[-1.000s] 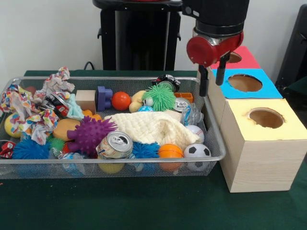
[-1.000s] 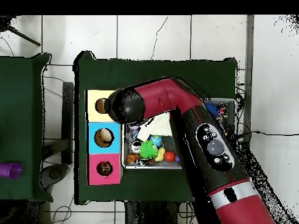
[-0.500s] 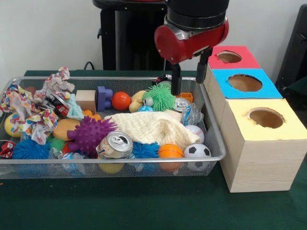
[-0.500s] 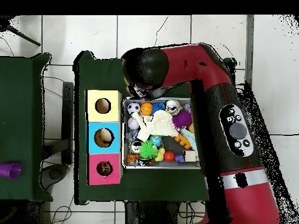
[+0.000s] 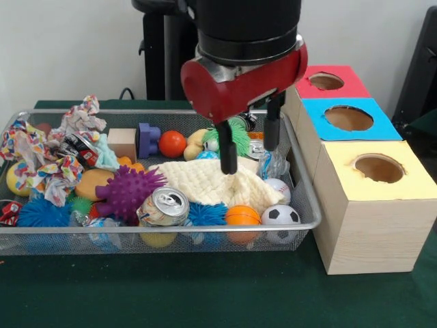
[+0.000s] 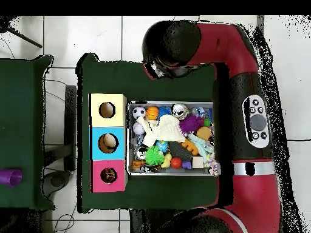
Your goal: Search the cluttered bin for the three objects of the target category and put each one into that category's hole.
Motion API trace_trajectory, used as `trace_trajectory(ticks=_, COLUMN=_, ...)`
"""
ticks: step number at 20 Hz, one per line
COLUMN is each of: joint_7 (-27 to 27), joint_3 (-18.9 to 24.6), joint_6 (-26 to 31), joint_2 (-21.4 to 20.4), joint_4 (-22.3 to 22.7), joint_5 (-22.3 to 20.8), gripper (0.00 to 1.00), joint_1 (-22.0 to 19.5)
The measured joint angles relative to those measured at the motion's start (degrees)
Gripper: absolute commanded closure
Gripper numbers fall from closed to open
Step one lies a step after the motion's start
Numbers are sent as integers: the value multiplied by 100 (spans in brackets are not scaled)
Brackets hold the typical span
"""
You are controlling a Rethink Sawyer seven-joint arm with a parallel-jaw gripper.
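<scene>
My gripper (image 5: pixel 250 158) hangs open high over the table in front of the wire bin (image 5: pixel 304 195), with nothing between its black fingers (image 5: pixel 228 147). The left fingertip overlaps a cream cloth (image 5: pixel 212 183) in the front view; a green spiky ball (image 5: pixel 232 137) sits behind the fingers. Balls lie along the bin's front right: a soccer ball (image 5: pixel 280 215), an orange ball (image 5: pixel 242 216) and a baseball (image 5: pixel 277 187). Three wooden boxes with holes stand right of the bin: yellow (image 5: pixel 379 168), blue (image 5: pixel 349 118) and red (image 5: pixel 326 81). In the overhead view the arm's head (image 6: pixel 173 45) hides the gripper.
The bin also holds a purple spiky ball (image 5: pixel 128 191), a drink can (image 5: pixel 164 206), crumpled patterned paper (image 5: pixel 41 160), a wooden cube (image 5: pixel 123 142), a blue block (image 5: pixel 147 139) and an orange-red ball (image 5: pixel 172 143). From above, the boxes (image 6: pixel 108 142) sit left of the bin (image 6: pixel 170 103).
The gripper has swung from beside the blue box to the left and nearer in the front view, higher and in front of the bin. It stays open. Nothing in the bin has moved.
</scene>
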Motion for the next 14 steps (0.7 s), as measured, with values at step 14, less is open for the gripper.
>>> trace_trajectory(ticks=14, joint_7=-1018, joint_3=47, joint_6=1159, joint_2=531, joint_4=-1605, joint_5=-472, gripper=0, joint_1=145)
